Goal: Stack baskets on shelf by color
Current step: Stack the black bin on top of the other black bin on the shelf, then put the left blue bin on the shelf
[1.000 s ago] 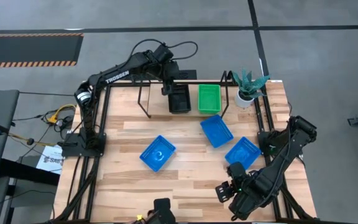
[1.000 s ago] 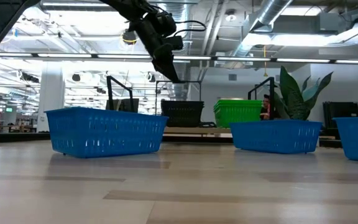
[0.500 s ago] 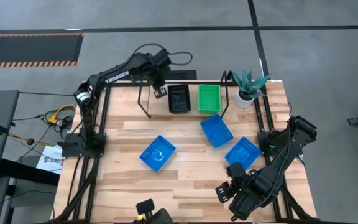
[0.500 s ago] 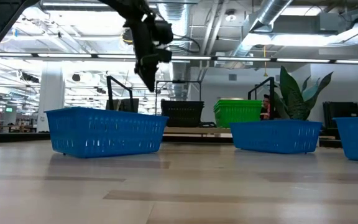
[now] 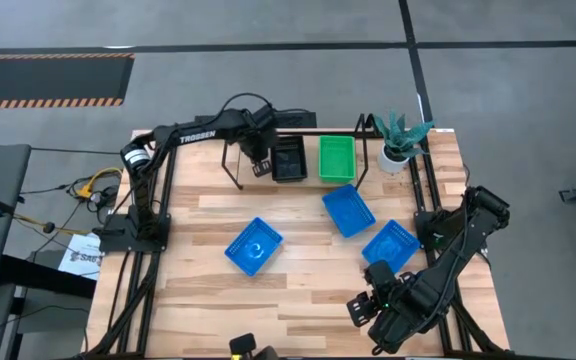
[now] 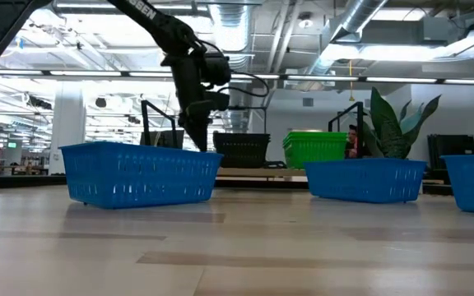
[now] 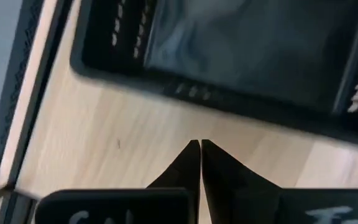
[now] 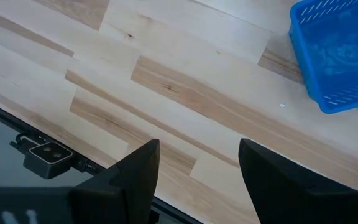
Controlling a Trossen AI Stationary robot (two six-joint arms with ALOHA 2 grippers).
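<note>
Pale wood planks make up the table [image 5: 298, 285], ringed by a black frame on a grey floor. At the back, the left arm's fingers [image 7: 199, 163] are pressed together on nothing, tips just above the shelf [image 5: 230, 165] board beside the black basket [image 5: 288, 159]; a green basket [image 5: 336, 158] sits next to that on the shelf. Three blue baskets lie out on the table: one toward the left [image 5: 253, 247], one in the middle just in front of the shelf [image 5: 348, 210], one toward the right [image 5: 389, 245]. The right arm's fingers [image 8: 194, 168] are partly open and empty, near the table's front edge by that last basket. These baskets look like thin, light, fairly stiff plastic, likely to slide on the smooth wood if nudged, so a pinch over one rim wall, one finger inside and one outside, probably gives the surest hold. A potted plant [image 5: 399, 136] stands at the back right corner.
</note>
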